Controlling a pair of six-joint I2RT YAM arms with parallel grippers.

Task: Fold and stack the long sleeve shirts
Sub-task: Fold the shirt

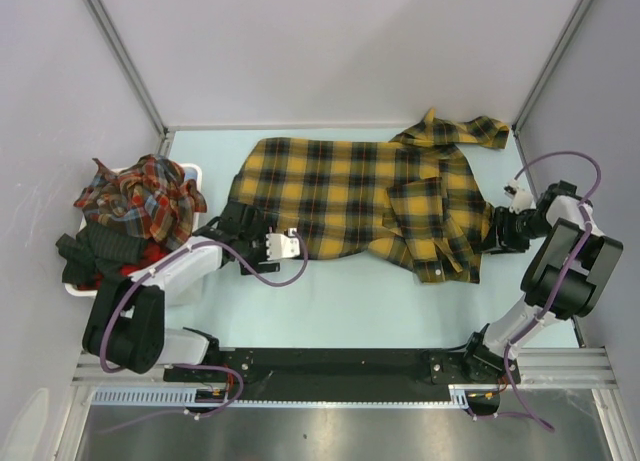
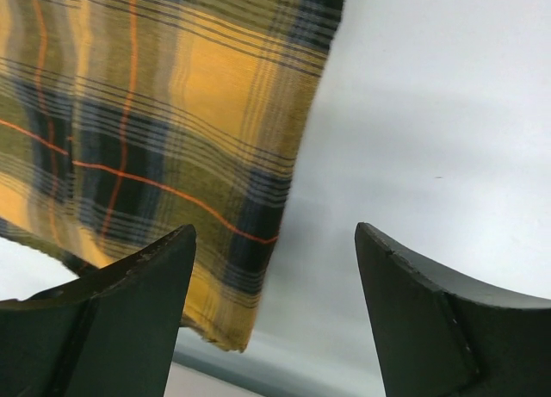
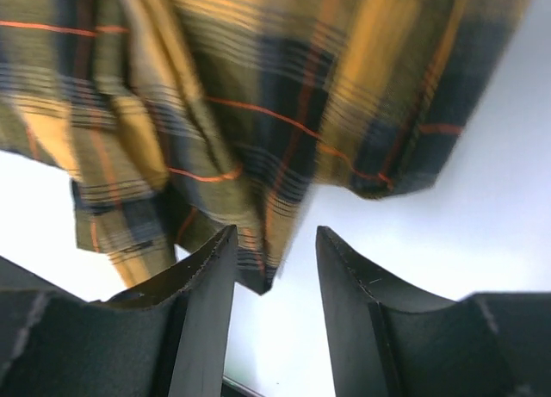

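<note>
One mustard-yellow, black-checked flannel shirt point(image 1: 340, 196) lies on the pale table point(image 1: 350, 291), right side turned in; folding looks barely begun, nothing stacked. Left gripper point(image 1: 285, 246) gapes wide, empty, at its hem; right gripper point(image 1: 497, 231) stands narrower, unclamped. Red plaid shirts point(image 1: 140, 196) wait heaped left.

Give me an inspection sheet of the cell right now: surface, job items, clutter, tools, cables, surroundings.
Surface: pale table, the shirt spread across it.
Job's things: yellow plaid shirt laid flat, right part folded over; red plaid shirts heaped in a white bin.
Clutter: dark cloth in the same bin.
Grippers: left tool open at the shirt's lower-left hem; right tool jaws apart at its right edge, no grip evident.
Cables: purple cables loop along both arms.
Surroundings: plain walls, metal frame posts.
</note>
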